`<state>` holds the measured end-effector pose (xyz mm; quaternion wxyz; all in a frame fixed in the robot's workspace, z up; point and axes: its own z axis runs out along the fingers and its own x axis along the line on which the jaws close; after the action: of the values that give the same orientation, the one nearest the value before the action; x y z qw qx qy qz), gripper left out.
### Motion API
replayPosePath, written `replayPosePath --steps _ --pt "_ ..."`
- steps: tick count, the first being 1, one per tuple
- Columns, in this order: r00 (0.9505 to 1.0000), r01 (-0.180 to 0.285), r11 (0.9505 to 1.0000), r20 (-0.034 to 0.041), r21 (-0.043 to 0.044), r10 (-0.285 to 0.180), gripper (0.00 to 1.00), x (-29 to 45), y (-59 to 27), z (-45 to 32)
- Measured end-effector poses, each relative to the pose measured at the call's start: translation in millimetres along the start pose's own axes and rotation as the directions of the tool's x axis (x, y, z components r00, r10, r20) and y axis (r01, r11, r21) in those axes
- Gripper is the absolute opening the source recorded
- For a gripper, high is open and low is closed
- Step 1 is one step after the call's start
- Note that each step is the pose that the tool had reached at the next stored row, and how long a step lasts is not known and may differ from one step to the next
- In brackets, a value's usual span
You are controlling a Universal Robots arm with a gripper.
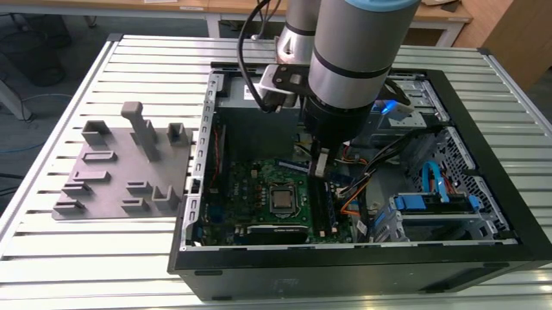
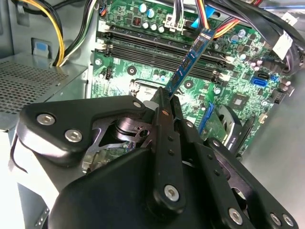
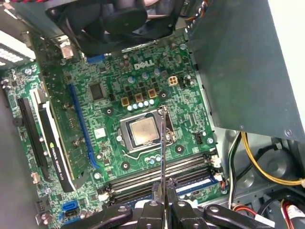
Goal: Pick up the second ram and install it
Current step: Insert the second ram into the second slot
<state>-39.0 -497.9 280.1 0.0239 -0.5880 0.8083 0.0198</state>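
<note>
Second wrist view: claw (image 2: 167, 99) pinches the thin, blue-green second ram (image 2: 189, 61), chips dark.

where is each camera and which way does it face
exterior view: off the arm, above the table, looking down into the case; arm shows.
second wrist view: behind the gripper, looking along it at the ram and motherboard.
first wrist view: on the wrist, facing the ram edge-on.
shared: both wrist views show the gripper shut on the ram.
</note>
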Motion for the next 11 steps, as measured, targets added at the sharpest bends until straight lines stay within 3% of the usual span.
replayPosePath --steps 11 --pt "0.9984 -0.056 0.9984 0.0004 0.0035 0.056 0.14 0.0 0.0 0.1"
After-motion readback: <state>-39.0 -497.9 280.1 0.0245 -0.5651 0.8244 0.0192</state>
